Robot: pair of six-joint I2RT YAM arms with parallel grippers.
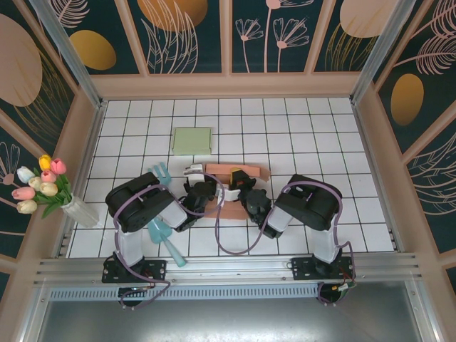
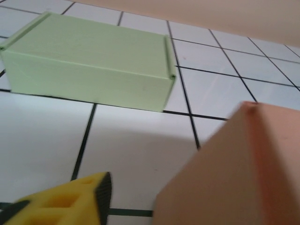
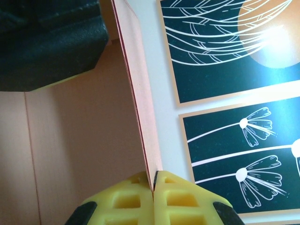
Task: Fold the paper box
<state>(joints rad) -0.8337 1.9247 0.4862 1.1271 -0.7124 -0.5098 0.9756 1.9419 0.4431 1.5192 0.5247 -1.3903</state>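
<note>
On white tiles, right claw pinches the paper box; left claw unclear.

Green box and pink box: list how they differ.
The green box is pale green, the pink box salmon. The green box is closed and finished; the pink box is open, only partly folded. The green box sits alone farther back; the pink box is pinched at one wall by the right gripper. Both rest on the tiled table.
</note>
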